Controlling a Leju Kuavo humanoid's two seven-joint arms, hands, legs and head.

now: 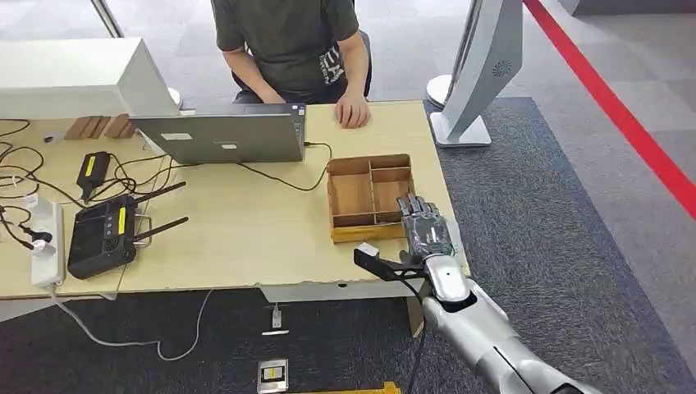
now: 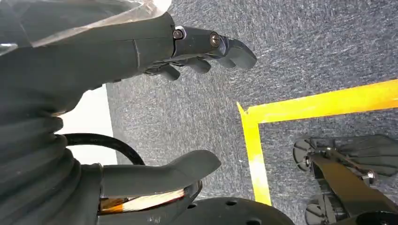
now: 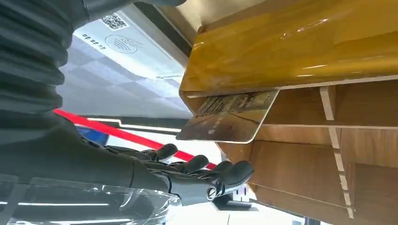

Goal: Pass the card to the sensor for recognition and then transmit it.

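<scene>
A pale wooden table [image 1: 246,238] is set on dark grey carpet [image 1: 558,213] crossed by a red floor line [image 1: 611,103]. A person [image 1: 291,45] is seated behind a laptop [image 1: 222,135], one hand laid on the tabletop. A divided wooden tray [image 1: 365,197] is placed near the table's right edge.

The right hand [image 1: 425,226] is held at the tray's near corner, fingers [image 3: 206,166] apart and lightly curled, nothing gripped. The card [image 3: 230,117] is propped against the tray's wall just beside the fingers, its long axis along that wall; its print cannot be read.

The left hand [image 2: 141,108] is hung over carpet and yellow floor tape [image 2: 305,112], fingers spread, empty.
</scene>
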